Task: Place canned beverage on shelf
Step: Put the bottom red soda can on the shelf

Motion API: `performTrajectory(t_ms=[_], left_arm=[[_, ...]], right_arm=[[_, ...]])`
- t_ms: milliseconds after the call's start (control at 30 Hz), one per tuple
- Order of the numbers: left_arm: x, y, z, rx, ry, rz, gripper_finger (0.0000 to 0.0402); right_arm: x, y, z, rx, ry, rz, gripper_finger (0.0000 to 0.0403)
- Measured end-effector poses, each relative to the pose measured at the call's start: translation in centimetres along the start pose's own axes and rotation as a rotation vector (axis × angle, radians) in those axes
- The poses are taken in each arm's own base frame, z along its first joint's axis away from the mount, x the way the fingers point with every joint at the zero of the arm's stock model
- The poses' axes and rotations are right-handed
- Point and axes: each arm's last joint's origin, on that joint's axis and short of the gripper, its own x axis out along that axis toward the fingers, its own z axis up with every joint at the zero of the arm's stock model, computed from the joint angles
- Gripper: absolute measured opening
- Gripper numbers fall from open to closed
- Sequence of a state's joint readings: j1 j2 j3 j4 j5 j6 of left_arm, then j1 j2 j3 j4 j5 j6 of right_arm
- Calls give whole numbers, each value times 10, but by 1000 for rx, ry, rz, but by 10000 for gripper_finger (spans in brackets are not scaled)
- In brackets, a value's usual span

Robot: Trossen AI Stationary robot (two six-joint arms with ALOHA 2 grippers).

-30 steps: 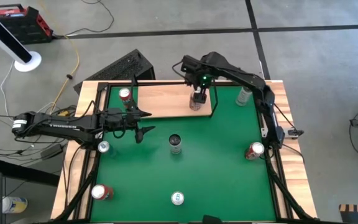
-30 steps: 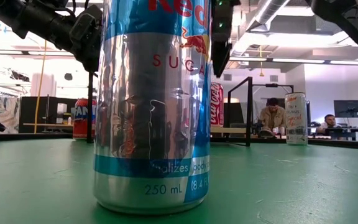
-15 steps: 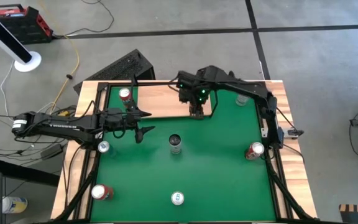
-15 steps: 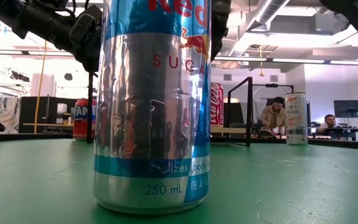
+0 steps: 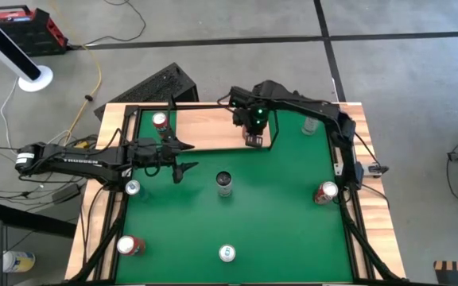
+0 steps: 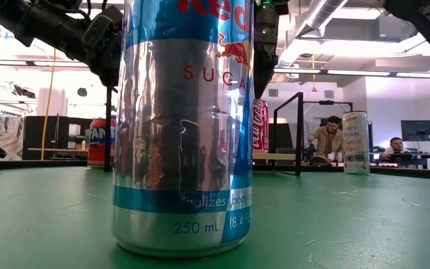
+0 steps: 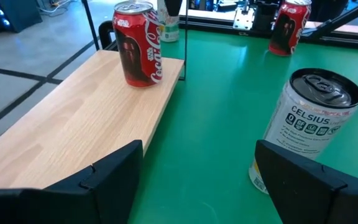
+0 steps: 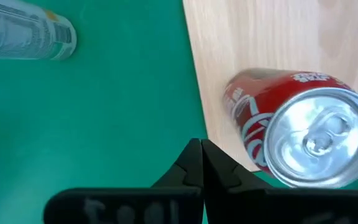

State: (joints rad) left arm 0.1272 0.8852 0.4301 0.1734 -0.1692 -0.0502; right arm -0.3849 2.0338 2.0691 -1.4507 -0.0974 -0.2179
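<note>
Now | shelf: 1 can | mat: 7 cans

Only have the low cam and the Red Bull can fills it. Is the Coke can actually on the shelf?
Observer: Yes. The Coke can stands upright on the shelf, at its right end close to the front edge.
Operator: Where is the right arm?
Observer: The right end effector is directly above that can.
Operator: And the left?
Observer: The left end effector is open and empty, well above the mat near the shelf's front edge. A Celsius can stands just ahead of it on the green mat.
</note>
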Motion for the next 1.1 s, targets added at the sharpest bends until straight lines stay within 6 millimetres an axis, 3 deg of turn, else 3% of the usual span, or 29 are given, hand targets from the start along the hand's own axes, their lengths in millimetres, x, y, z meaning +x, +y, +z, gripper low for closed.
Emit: performTrajectory(t_ms=[300, 533, 1100], left_arm=[[0, 0, 0, 1, 0, 3, 297], [0, 1, 0, 1, -1, 20, 297], [0, 1, 0, 0, -2, 30, 297]], right_arm=[[-2, -19, 0, 41, -60, 46, 14], [6, -21, -1, 35, -62, 78, 14], [9, -45, -6, 84, -72, 15, 14]])
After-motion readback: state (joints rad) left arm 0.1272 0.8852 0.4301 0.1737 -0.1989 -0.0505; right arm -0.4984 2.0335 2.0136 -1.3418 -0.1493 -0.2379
